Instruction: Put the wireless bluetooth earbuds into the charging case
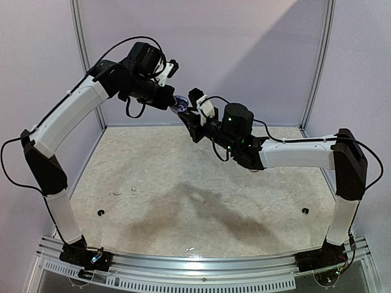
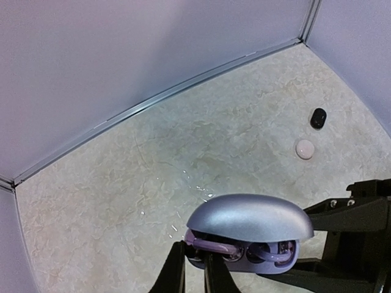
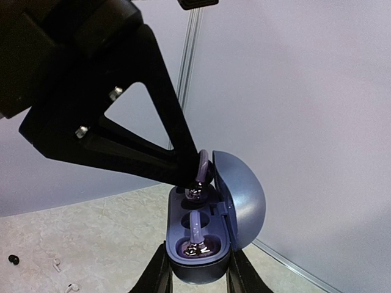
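Observation:
Both arms are raised high over the back of the table. My right gripper (image 3: pixel 200 273) is shut on a purple-blue charging case (image 3: pixel 198 268), held by its sides with the domed lid (image 3: pixel 244 195) swung open. One purple hooked earbud (image 3: pixel 197 241) sits in the near well. My left gripper (image 2: pixel 194 253) is shut on a second purple earbud (image 3: pixel 200 177), whose tip touches the far well beside the lid. In the left wrist view the lid (image 2: pixel 250 217) covers most of the case. In the top view the two grippers meet at the case (image 1: pixel 181 105).
On the marbled table far below lie loose buds: a black one (image 2: pixel 318 118) and a pale round one (image 2: pixel 305 149), two white ones (image 1: pixel 116 192) at the left, black ones (image 1: pixel 101 212) (image 1: pixel 305 210) nearer the front. Pale walls (image 1: pixel 244 55) close the back and sides.

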Motion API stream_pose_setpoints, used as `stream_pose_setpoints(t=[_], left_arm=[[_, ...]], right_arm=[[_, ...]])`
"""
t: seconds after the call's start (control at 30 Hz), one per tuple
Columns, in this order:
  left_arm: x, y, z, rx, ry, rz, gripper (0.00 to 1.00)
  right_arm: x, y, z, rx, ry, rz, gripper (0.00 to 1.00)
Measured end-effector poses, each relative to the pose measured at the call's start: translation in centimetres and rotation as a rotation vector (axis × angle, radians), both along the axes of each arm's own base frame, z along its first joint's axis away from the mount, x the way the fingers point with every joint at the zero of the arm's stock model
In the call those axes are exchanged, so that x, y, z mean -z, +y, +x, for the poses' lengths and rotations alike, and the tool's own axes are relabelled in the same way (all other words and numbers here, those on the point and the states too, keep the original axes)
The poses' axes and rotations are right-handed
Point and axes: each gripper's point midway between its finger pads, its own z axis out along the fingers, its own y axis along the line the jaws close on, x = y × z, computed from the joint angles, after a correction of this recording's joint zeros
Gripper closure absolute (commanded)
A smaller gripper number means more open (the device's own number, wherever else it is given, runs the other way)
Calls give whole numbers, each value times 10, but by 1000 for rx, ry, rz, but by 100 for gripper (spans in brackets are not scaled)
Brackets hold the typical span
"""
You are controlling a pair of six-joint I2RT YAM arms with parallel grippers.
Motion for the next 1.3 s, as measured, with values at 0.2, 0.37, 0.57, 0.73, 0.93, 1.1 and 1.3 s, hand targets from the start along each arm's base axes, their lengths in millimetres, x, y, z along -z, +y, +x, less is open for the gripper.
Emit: stream_pose_setpoints(t=[0.2, 0.37, 0.57, 0.73, 0.93, 1.1, 1.3], left_arm=[[0, 2, 2, -12, -10, 7, 100], [3, 0, 2, -8, -3, 2, 100], [4, -5, 0, 8, 1, -6, 100], [5, -6, -1, 10, 4, -3, 100], [7, -2, 1, -11, -9, 22, 100], [5, -3, 2, -17, -22, 26, 100], [9, -5, 4, -8, -31, 35, 94]], right_arm=[[0, 0, 0, -3, 9, 8, 100], [1, 1, -1, -6, 11, 7, 100], [2, 1, 0, -7, 20, 7, 100], [3, 0, 0, -6, 37, 18, 100], [1, -1, 2, 7, 55, 40, 100], [0, -2, 2, 5, 64, 57, 100], [-1, -2, 2, 3, 68, 66, 100]])
